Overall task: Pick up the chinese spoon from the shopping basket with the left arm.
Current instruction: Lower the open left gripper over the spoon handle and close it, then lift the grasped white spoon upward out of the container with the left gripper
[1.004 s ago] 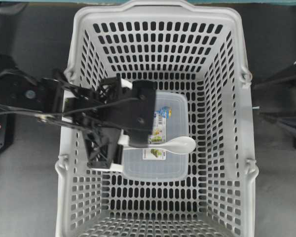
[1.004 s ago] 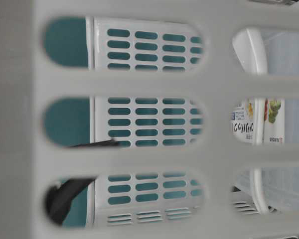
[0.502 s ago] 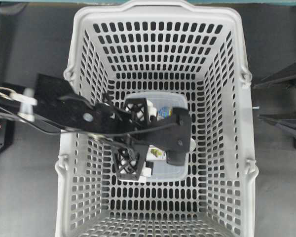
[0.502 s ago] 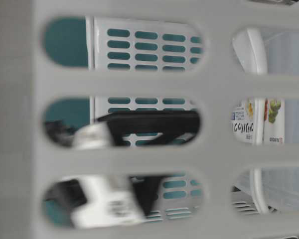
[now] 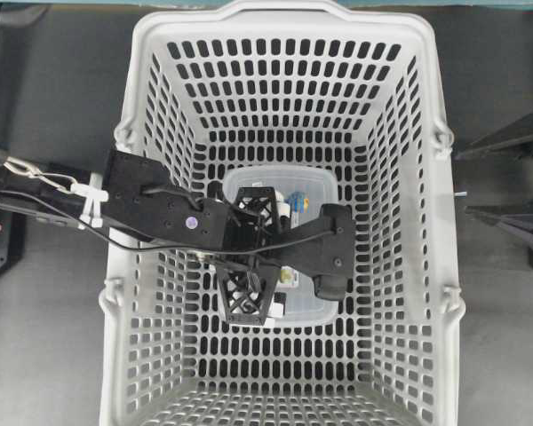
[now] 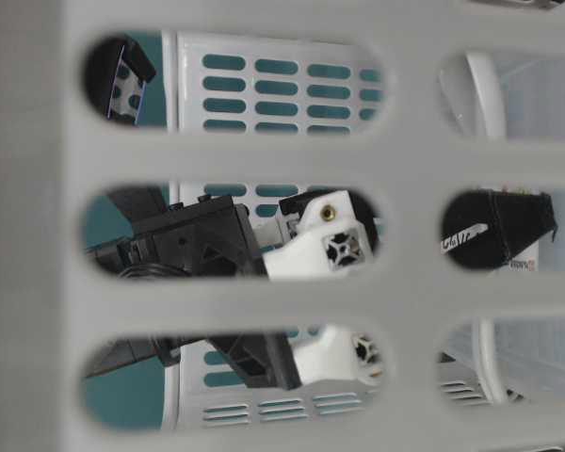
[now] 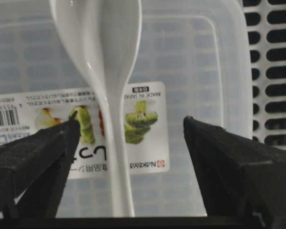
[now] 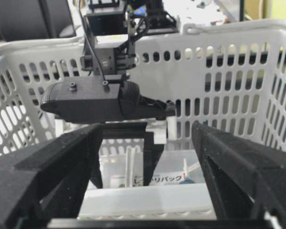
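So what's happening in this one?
The left arm has reached into the basket, its end effector open and straddling the handle of the white spoon, which lies on the lidded container. Nothing is gripped yet. The right end effector waits open outside the basket.

We see the left arm stretched toward the right in the overhead view, its gripper pointing down with jaws spread wide. The right gripper stands open, level.
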Controlling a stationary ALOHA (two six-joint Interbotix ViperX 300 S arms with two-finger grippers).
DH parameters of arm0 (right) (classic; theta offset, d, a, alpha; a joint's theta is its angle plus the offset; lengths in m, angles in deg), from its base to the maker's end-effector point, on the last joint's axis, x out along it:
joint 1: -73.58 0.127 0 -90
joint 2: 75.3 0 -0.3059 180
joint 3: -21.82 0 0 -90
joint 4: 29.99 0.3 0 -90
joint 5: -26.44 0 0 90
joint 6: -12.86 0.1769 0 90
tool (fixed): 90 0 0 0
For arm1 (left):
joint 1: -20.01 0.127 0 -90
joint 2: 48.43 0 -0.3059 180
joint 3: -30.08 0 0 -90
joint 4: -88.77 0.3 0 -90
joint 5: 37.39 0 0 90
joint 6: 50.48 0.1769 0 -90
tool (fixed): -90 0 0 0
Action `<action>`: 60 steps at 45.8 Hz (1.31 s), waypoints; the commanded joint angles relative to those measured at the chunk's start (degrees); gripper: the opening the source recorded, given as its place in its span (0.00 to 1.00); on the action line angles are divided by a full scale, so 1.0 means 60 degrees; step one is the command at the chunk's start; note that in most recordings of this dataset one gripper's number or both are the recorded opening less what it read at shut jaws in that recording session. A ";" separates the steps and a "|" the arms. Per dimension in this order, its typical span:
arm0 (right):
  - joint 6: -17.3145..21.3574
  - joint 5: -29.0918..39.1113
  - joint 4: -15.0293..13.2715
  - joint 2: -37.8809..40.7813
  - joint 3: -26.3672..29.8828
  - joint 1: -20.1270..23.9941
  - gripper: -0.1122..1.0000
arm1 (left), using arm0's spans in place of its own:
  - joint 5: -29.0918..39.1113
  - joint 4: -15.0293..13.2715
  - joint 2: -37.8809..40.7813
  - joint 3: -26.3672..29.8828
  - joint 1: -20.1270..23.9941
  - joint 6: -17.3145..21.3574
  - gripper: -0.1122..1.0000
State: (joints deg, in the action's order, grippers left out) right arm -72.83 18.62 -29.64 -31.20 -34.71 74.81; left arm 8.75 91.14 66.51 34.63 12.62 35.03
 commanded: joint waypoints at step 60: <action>0.0059 -0.0044 0.0029 0.0059 0.0059 0.0015 0.73 | 0.3677 0.0015 -0.1274 0.3428 0.0117 -0.0044 0.22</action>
State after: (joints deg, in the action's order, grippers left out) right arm -72.57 18.62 -29.64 -31.20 -34.80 74.81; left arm 27.92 91.14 61.15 50.71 13.41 34.86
